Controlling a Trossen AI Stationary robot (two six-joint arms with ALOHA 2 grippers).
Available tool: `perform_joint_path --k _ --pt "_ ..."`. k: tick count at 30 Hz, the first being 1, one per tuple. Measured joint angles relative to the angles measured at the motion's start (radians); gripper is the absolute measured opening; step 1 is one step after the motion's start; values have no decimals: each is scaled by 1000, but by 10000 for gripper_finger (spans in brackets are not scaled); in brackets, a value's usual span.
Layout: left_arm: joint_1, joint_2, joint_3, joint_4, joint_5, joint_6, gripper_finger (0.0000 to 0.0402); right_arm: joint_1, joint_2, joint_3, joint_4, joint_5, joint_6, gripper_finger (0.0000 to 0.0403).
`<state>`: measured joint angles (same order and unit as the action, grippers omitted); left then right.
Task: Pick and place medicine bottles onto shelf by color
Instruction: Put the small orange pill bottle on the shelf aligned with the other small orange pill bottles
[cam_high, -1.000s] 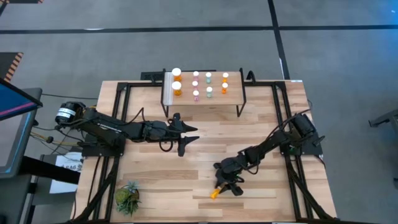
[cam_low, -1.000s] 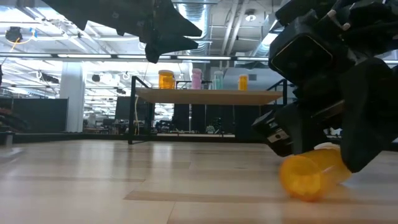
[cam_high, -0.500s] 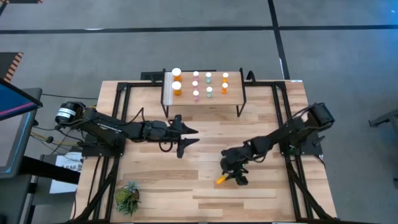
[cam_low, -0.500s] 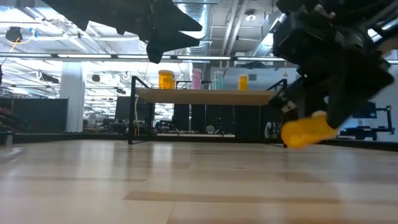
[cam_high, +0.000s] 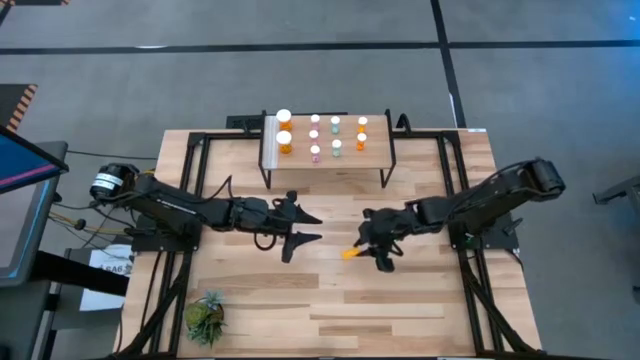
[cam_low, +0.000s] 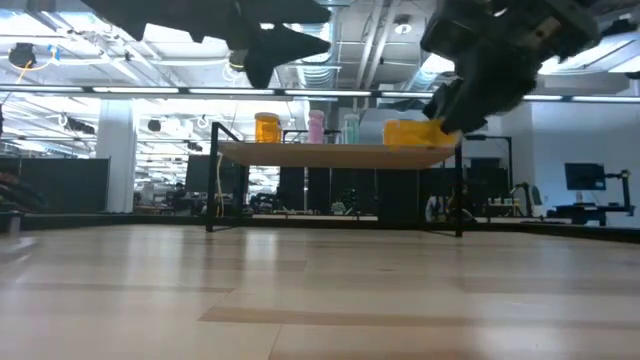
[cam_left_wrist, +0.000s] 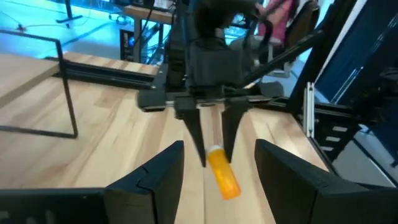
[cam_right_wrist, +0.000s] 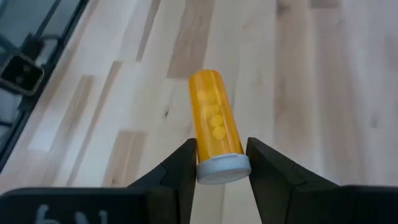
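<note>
The right gripper (cam_high: 372, 248), just right of centre in the high view, pinches an orange bottle (cam_high: 351, 253) by its white-capped end, holding it sideways above the table (cam_high: 420, 300). The left gripper (cam_high: 305, 226), left of centre, hangs spread and empty. On the shelf (cam_high: 375, 155) at upper centre stand nine bottles (cam_high: 285, 142): orange, pink and pale green.

Nine bottles (cam_high: 324, 135) stand on the shelf (cam_high: 375, 155), apparently in four columns.
</note>
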<state>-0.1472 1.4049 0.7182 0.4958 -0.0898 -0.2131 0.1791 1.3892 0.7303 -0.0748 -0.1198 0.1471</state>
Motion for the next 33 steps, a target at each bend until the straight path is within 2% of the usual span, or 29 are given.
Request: perform_joint_path --k 9,13,21,26,30,33 --pt "2 187 174 -80 34 61 203 -62 -60 1 -5 27 -1 147" --pt "13 223 246 -169 31 62 204 -66 -60 1 -3 30 -1 152" --pt "11 235 254 -285 80 54 204 -71 -60 1 2 78 1 154" --pt "11 235 254 -284 104 66 204 -77 -60 1 8 100 2 154" --pt "11 235 254 -284 74 74 204 -78 -60 1 17 127 3 152" --pt "11 235 254 -302 -3 81 204 -77 -60 1 83 127 3 151"
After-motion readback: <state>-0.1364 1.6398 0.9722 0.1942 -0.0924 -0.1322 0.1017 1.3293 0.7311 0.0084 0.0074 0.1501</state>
